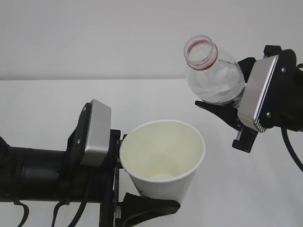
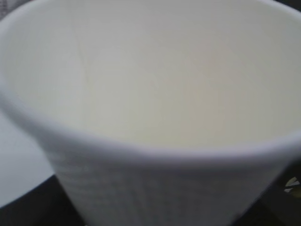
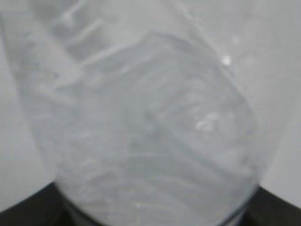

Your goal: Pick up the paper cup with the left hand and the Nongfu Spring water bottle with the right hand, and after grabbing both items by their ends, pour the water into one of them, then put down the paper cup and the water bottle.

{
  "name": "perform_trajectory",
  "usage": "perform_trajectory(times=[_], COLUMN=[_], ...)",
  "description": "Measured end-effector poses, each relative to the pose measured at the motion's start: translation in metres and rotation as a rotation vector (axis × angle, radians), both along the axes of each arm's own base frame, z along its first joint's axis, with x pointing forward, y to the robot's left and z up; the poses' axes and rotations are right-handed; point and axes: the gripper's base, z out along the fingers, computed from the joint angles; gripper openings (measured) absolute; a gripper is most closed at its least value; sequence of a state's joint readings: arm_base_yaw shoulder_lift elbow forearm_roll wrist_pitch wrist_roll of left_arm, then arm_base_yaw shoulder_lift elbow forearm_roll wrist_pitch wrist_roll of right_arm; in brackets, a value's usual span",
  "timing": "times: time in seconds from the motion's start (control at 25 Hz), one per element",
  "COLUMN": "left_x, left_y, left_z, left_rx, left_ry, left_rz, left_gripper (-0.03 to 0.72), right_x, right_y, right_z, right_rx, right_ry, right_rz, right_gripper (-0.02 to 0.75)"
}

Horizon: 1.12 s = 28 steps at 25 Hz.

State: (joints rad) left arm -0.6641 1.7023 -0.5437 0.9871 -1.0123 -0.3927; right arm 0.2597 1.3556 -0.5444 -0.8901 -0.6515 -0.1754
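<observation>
open gap between paper cup and raised water bottle — bare white table behind, unobstructed

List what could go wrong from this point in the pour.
1. The water bottle, held by the right hand, has its open mouth up and right of the paper cup; tipped from here, water may miss the rim.
2. The left hand grips the cup low, so a bump from the bottle could tilt it.

A white table lies under and behind both grippers. A plain pale wall stands behind, far past them.
</observation>
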Motion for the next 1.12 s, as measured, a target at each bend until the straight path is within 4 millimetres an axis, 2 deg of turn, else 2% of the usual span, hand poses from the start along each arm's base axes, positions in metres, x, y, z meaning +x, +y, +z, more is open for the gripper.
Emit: perform_trajectory(times=[0.84, 1.12], left_x=[-0.001, -0.002], left_y=[0.000, 0.000], left_z=[0.001, 0.001], left_rx=[-0.008, -0.009], left_ry=[-0.003, -0.004], left_rz=[-0.017, -0.019], left_gripper=[0.552, 0.551], right_x=[0.000, 0.008], right_y=[0.000, 0.002], right_z=[0.001, 0.014], right_rx=[-0.113, -0.120], right_ry=[-0.112, -0.174], right_rz=[0.039, 0.041], right_gripper=[0.449, 0.449])
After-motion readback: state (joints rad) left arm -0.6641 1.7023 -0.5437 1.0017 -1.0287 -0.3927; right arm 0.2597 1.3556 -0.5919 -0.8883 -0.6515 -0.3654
